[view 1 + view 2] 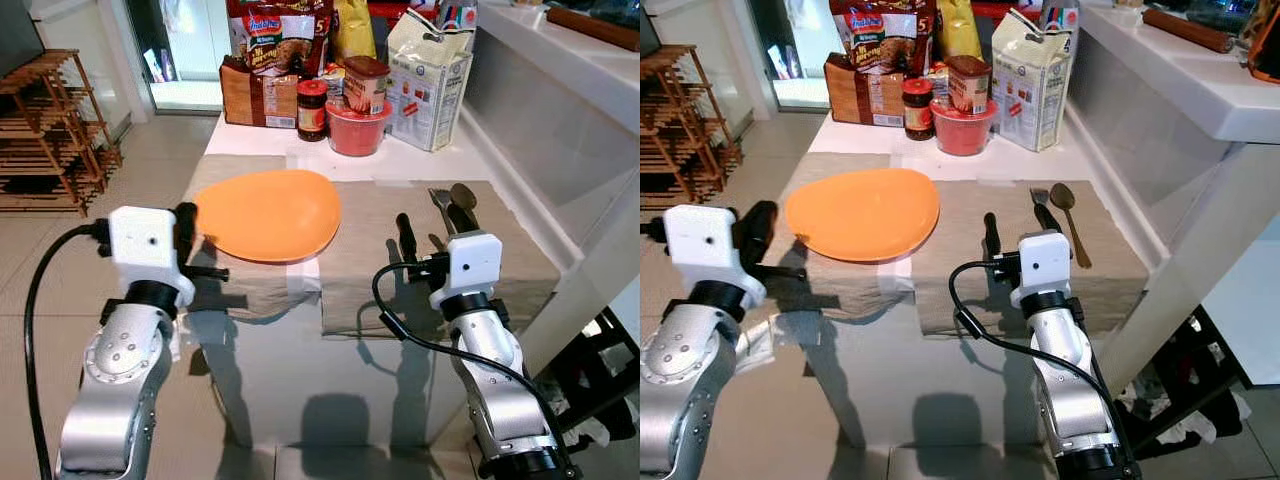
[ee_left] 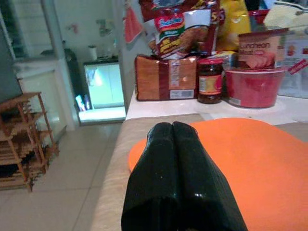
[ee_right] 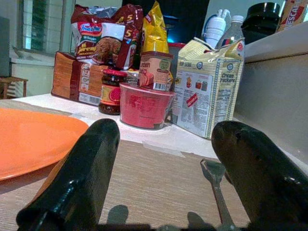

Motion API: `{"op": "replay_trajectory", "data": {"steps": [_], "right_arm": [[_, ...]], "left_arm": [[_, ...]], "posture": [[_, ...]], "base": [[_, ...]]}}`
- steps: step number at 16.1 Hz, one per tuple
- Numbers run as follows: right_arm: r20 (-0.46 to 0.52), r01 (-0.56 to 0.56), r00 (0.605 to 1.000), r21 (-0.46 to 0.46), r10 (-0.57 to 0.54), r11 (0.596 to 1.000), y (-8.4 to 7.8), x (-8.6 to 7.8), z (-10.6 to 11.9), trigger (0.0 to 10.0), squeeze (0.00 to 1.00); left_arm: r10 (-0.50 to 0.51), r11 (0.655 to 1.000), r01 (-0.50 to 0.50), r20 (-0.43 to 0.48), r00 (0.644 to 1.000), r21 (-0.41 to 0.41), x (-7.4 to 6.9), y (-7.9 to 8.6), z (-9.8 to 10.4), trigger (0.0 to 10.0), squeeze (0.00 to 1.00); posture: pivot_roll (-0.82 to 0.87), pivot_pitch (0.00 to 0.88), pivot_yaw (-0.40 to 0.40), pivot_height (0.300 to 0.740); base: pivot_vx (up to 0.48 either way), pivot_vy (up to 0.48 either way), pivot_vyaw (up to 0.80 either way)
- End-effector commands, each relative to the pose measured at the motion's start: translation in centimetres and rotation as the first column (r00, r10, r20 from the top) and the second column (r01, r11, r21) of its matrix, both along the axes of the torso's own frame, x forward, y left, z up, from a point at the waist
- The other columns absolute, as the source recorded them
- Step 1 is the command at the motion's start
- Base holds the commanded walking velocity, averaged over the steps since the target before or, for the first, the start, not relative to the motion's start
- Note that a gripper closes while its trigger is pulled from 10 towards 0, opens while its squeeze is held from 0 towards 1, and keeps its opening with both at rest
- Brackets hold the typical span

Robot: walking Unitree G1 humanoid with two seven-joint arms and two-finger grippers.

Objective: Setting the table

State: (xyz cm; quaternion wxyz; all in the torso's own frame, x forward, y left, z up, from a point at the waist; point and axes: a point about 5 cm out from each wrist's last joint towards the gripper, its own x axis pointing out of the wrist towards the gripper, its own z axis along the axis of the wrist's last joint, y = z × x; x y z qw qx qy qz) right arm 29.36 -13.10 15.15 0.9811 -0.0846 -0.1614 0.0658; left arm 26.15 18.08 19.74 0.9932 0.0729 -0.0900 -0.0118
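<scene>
An orange plate [image 1: 862, 213] is laid on the beige cloth placemats [image 1: 960, 275] that cover the near part of the white table [image 1: 1040, 158]. On the right placemat a fork [image 1: 1041, 202] and a spoon [image 1: 1069, 218] are placed side by side, handles toward the robot, well apart from the plate.

The left gripper [image 1: 184, 232] is held at the near left edge of the plate; its fingers [image 2: 178, 178] are pressed together with nothing between them. The right gripper [image 1: 1018, 228] is held over the right placemat, between the plate and the cutlery, with its fingers [image 3: 82, 178] spread wide and nothing grasped; the fork is seen just beside the right finger.

At the far end of the table, groceries are grouped: a red bowl [image 1: 962, 127], a luncheon meat tin [image 1: 969, 84], a dark jar [image 1: 917, 106], a cracker carton [image 1: 1028, 68] and instant noodle packs [image 1: 880, 35]. A wooden rack [image 1: 45, 135] is seen on the floor to the left.
</scene>
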Motion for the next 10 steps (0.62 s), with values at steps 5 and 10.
{"op": "replay_trajectory", "data": {"steps": [5, 10], "right_arm": [[0.011, 0.017, 1.0, 0.008, -0.017, 1.0, 0.0, -0.2, 0.3, 10.0, 0.0], [0.005, 0.008, 1.0, 0.012, -0.008, 1.0, 0.4, -0.2, 0.1, 10.0, 0.0]], "left_arm": [[-0.073, 0.996, 0.071, 0.032, 0.997, 0.061, 0.0, -1.5, 1.3, 9.5, 0.0], [-0.18, 0.977, 0.174, 0.04, 0.983, 0.123, 0.4, -3.3, 2.2, 8.2, 0.0]], "posture": [[0.02, 0.0, 0.006, 0.736], [0.03, 0.0, 0.007, 0.736]], "base": [[0.424, 0.099, 0.0], [0.48, 0.0, 0.0]]}}
